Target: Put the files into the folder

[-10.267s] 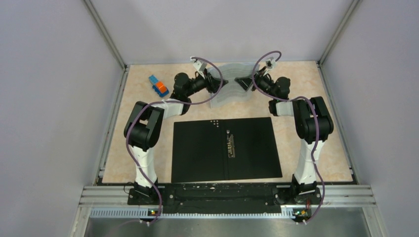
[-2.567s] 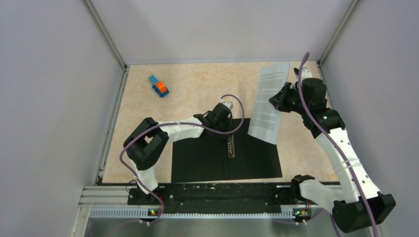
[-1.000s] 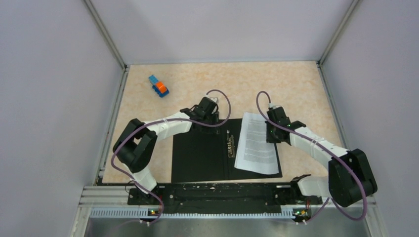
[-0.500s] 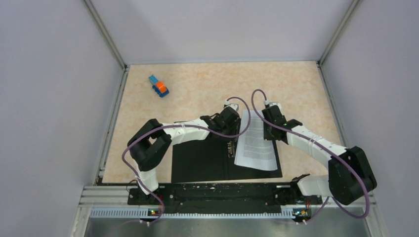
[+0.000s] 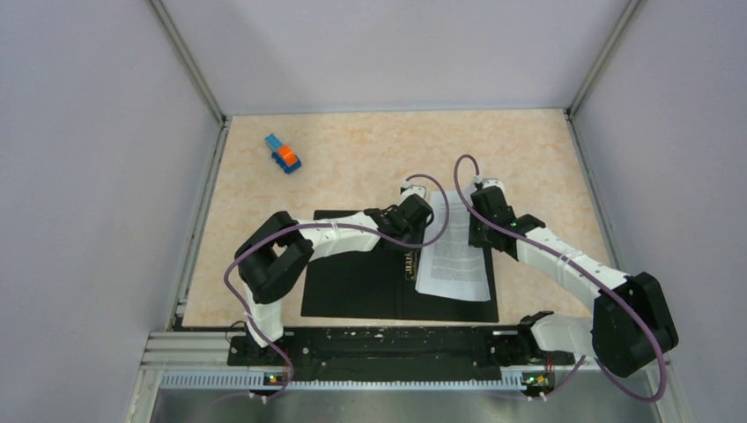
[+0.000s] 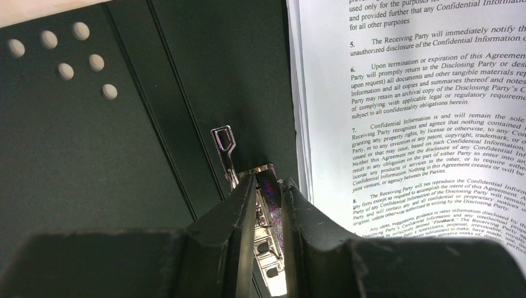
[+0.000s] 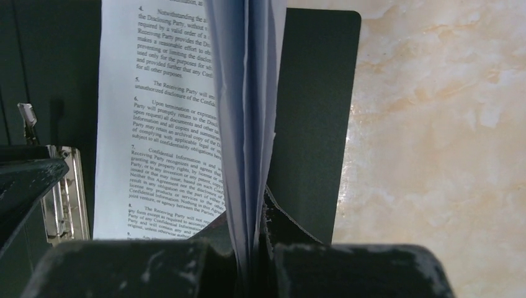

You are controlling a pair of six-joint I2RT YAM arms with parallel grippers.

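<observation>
The folder point(image 5: 352, 278) lies open, black inside up, near the table's front edge. The files point(image 5: 454, 256), white sheets of printed text, rest on its right half, their right edge lifted. My right gripper point(image 5: 480, 227) is shut on that raised edge; in the right wrist view the sheets point(image 7: 155, 124) stand pinched between the jaws point(image 7: 248, 211). My left gripper point(image 5: 414, 218) is at the spine. In the left wrist view its jaws point(image 6: 268, 180) are closed narrowly on the metal spine clip point(image 6: 273, 267), just left of the files point(image 6: 422, 124).
A small blue-and-orange toy block point(image 5: 284, 154) sits at the far left of the beige table point(image 5: 546, 159). Grey walls close in the sides and back. The arm bases stand on the black rail point(image 5: 388, 339) at the near edge.
My left gripper has moved right from the folder's far edge to the spine clip and narrowed its jaws on it. The folder has slid slightly left. The right gripper keeps hold of the files.
</observation>
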